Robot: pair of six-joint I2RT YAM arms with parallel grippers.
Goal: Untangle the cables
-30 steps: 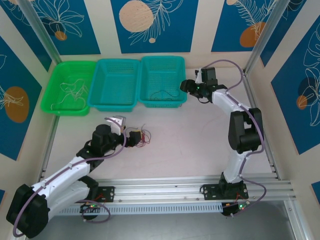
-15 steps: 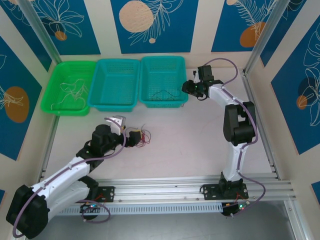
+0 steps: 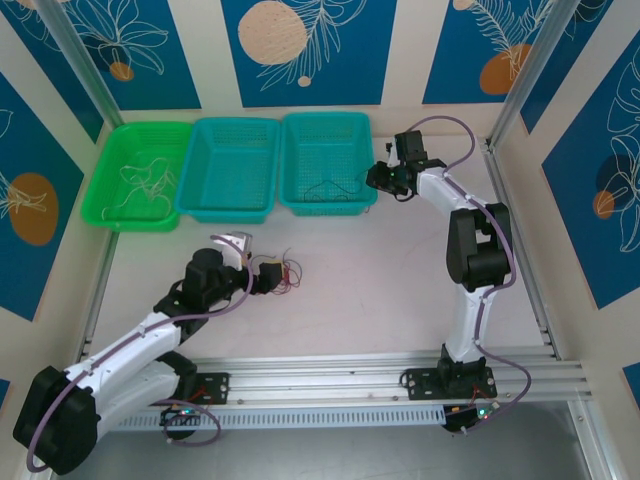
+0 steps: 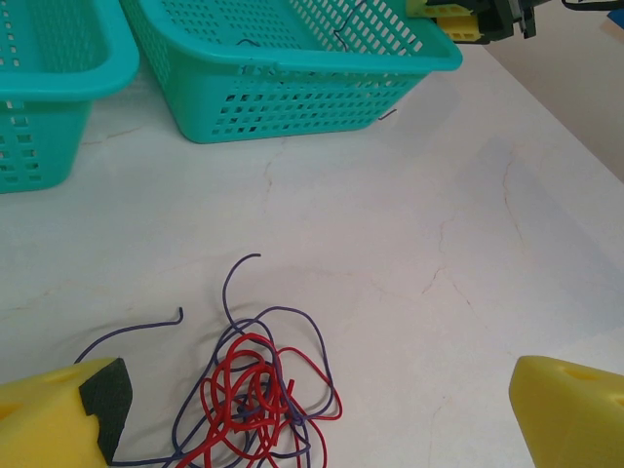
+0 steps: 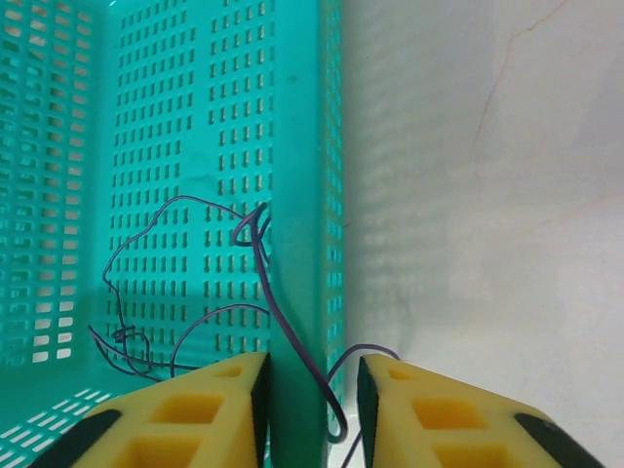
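On the table lies a tangle of red and purple cables point(image 4: 255, 388), small in the top view point(image 3: 288, 271). My left gripper point(image 4: 322, 414) hovers over it, wide open, with the tangle near its left finger. A thin dark purple cable point(image 5: 276, 310) lies in the right teal basket point(image 5: 302, 146) and drapes over its right rim, ending in a loop outside. My right gripper point(image 5: 312, 409) straddles that rim, its jaws narrow, with the rim and the cable between them. A small gap shows beside the right pad point(image 5: 365, 409).
Three baskets line the back: a green one point(image 3: 118, 215) holding a whitish cable point(image 3: 146, 181), a middle teal one point(image 3: 228, 211), and the right teal one point(image 3: 325, 208). Bare table stretches right of the tangle. Frame posts stand at both back corners.
The right gripper came down at the right basket's right rim while its jaws narrowed. The left arm and the tangle have not moved.
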